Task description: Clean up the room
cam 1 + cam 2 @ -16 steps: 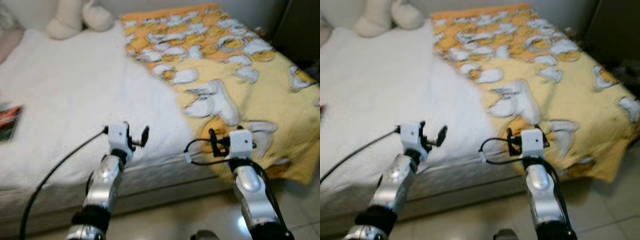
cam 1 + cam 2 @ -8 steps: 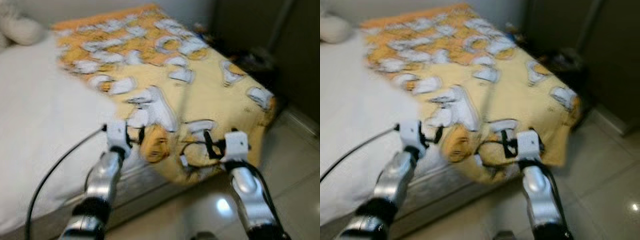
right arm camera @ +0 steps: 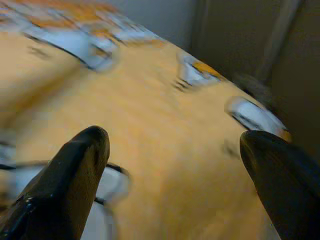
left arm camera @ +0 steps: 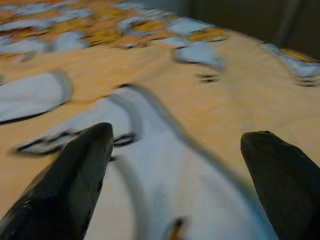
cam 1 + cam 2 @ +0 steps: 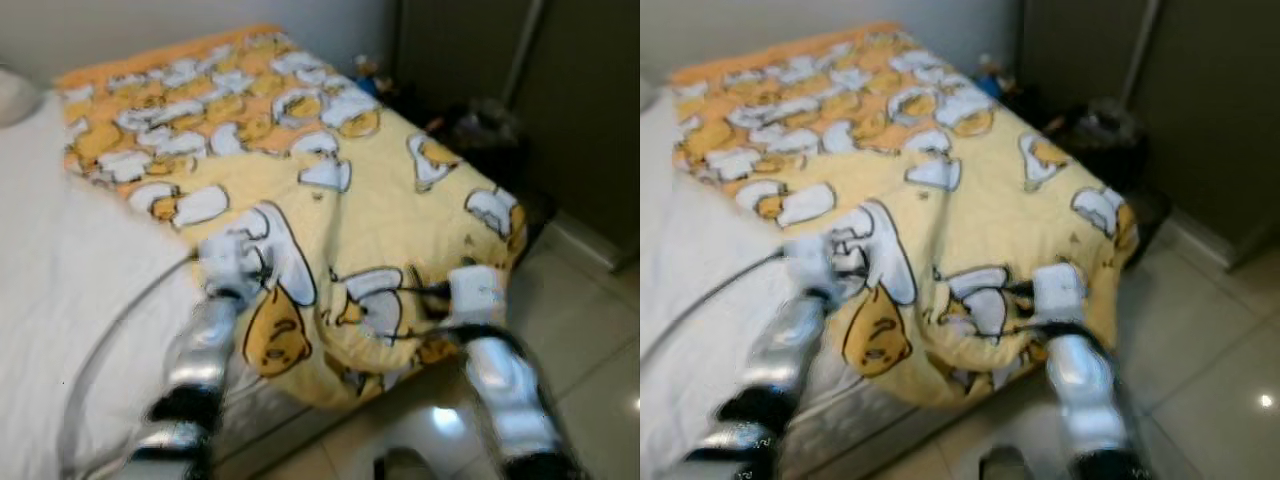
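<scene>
Left tool [image 4: 175, 165]: two black fingers [image 4: 70, 185] spread wide apart, released, nothing between them; held just above the yellow blanket [image 5: 380, 200], over a white-and-grey cartoon figure printed on it. In the head views the left arm [image 5: 200, 350] appeared blurred, reaching over the near edge of the bed [image 5: 60, 300] where blanket meets white sheet.

Right tool [image 3: 175, 165]: fingers [image 3: 65, 185] likewise spread wide, released, empty; pointed across the blanket's yellow surface towards its far corner. The right arm [image 5: 500, 380] stood at the foot corner of the bed, its white wrist block [image 5: 478, 290] against the blanket's drooping edge.

Yellow blanket: printed with white-and-orange cartoon figures; lay over the right-hand part of the bed, orange border at the far end, near corner hanging over the mattress edge towards the floor [image 5: 590, 340].

White sheet [image 5: 70, 270]: covered the left-hand part of the bed, beside the blanket.

Cable [image 5: 100, 340]: grey, curved from the left wrist across the sheet.

Floor: pale glossy tiles, with a light reflection.

Dark cabinet or wall panel [image 5: 560, 100]: beyond the foot of the bed; dark, indistinct items [image 5: 480, 125] on the floor at its base, too blurred to identify.
</scene>
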Controlling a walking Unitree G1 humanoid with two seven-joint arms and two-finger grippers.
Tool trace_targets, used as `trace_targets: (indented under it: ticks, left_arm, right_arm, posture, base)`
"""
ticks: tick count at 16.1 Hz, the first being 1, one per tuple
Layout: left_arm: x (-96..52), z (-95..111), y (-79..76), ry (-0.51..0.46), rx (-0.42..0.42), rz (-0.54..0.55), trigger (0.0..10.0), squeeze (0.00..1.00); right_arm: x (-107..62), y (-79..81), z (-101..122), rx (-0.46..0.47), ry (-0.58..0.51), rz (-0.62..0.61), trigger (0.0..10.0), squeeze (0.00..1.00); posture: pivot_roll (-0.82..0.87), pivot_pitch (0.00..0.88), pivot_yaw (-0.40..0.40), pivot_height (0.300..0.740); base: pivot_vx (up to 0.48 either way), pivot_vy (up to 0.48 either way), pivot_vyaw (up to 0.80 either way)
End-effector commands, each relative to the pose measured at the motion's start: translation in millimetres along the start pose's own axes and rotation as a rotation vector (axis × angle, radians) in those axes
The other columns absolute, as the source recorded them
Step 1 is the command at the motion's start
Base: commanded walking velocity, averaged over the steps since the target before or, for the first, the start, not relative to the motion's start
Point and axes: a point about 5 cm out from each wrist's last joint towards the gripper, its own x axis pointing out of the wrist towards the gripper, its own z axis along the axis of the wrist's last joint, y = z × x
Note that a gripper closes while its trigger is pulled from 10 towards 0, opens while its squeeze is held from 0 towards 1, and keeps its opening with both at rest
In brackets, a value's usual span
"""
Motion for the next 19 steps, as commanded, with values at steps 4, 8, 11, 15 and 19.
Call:
trace_targets:
  ticks: [4, 8, 11, 15, 19]
  left_arm:
    - [-0.8, -5, 12.8, 0.047, 0.062, 0.03, 10.0, 0.0]
    - [16.3, -11, 8.7, 0.201, -0.021, 0.033, 10.0, 0.0]
    - [21.1, -7, 31.0, 0.263, -0.071, 0.221, 10.0, 0.0]
    - [14.1, 17, 79.9, 0.093, -0.125, 0.433, 10.0, 0.0]
    - [-23.5, -34, 31.8, 0.112, -0.173, 0.258, 10.0, 0.0]
  right_arm:
    - [0.6, 12.4, 7, 0.025, -0.03, 0.03, 10.0, 0.0]
    - [-26.2, 10.9, -12, 0.026, 0.054, 0.097, 10.0, 0.0]
    - [-60.8, 1.8, -16, -0.002, 0.098, 0.097, 10.0, 0.0]
    - [-101.5, -6.7, -21, -0.044, 0.165, 0.115, 10.0, 0.0]
    - [-88.2, -6.5, -9, -0.017, 0.124, 0.126, 10.0, 0.0]
  posture:
    - [-0.21, 0.019, 0.104, 0.731]
    - [-0.24, 0.095, 0.086, 0.731]
    - [-0.32, 0.206, 0.064, 0.731]
    - [-0.36, 0.231, 0.063, 0.731]
    - [-0.32, 0.21, 0.052, 0.731]
  base:
    - [0.0, 0.0, 0.0]
    - [0.0, 0.0, 0.0]
    - [0.0, 0.0, 0.0]
    - [0.0, 0.0, 0.0]
    - [0.0, 0.0, 0.0]
